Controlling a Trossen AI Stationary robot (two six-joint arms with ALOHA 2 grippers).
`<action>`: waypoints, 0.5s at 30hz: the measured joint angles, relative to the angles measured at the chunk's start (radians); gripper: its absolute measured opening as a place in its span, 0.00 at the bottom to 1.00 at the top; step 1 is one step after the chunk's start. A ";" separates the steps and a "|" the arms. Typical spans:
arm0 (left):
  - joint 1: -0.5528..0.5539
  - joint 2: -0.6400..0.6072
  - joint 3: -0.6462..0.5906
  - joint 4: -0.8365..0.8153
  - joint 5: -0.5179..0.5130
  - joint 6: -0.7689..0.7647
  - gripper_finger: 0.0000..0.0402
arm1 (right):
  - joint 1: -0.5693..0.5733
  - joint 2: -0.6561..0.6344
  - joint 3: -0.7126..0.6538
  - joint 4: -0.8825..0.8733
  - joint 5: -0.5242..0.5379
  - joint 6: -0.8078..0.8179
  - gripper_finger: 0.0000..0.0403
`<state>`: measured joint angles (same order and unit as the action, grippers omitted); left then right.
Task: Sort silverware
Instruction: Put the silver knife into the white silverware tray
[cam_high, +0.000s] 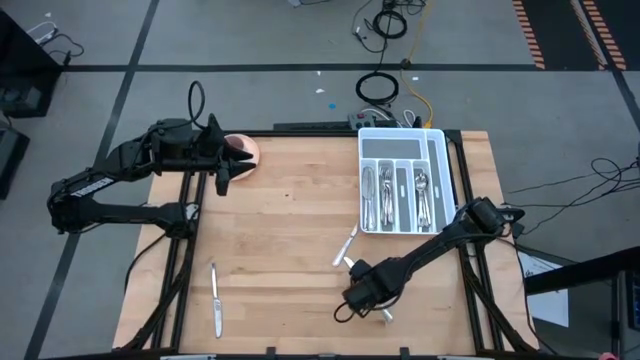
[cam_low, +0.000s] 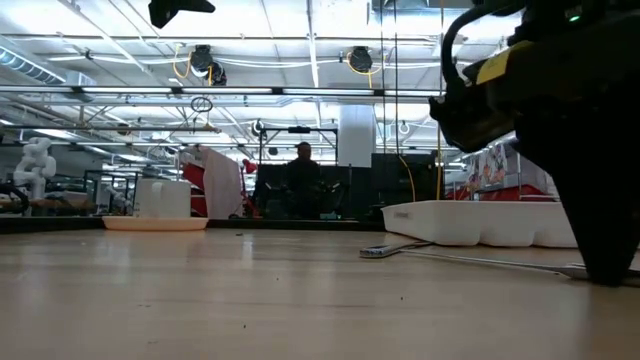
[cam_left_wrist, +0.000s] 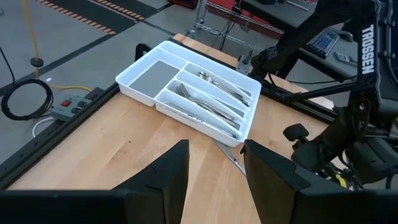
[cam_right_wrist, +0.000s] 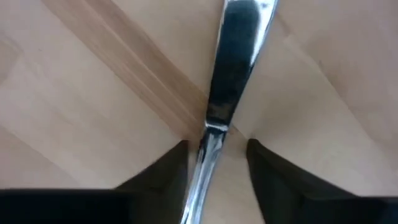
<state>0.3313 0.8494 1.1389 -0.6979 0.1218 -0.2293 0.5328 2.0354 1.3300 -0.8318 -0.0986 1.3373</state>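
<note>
My right gripper (cam_high: 365, 292) is low over the table's near right part and open. Its fingers stand on either side of a silver knife (cam_right_wrist: 217, 124) that lies flat on the wood, with a gap showing on each side. That knife's end (cam_high: 386, 316) sticks out from under the arm. Another piece of silverware (cam_high: 345, 246) lies just in front of the white tray (cam_high: 438, 180), whose compartments hold more silverware (cam_left_wrist: 211, 99). A third knife (cam_high: 215, 298) lies near the near left edge. My left gripper (cam_left_wrist: 214, 168) is open, raised above the pink bowl (cam_high: 247, 150).
The white tray (cam_low: 480, 222) sits at the table's far right and the pink bowl (cam_low: 155, 223) at its far left. Bare wood lies between them in the table's middle. A power strip and cables lie on the floor beyond the far edge. A person stands far back in the room.
</note>
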 joint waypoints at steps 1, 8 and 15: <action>0.000 0.000 0.000 0.000 0.000 0.000 0.39 | -0.004 0.000 -0.005 0.006 -0.019 -0.015 0.36; 0.000 0.000 0.000 0.000 -0.003 0.001 0.39 | -0.031 0.002 -0.009 0.018 -0.104 -0.080 0.03; 0.000 0.000 0.000 0.000 -0.003 0.001 0.39 | -0.043 -0.009 0.010 0.006 -0.102 -0.074 0.01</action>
<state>0.3313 0.8494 1.1389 -0.6983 0.1184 -0.2287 0.4900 2.0262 1.3399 -0.8262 -0.2005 1.2630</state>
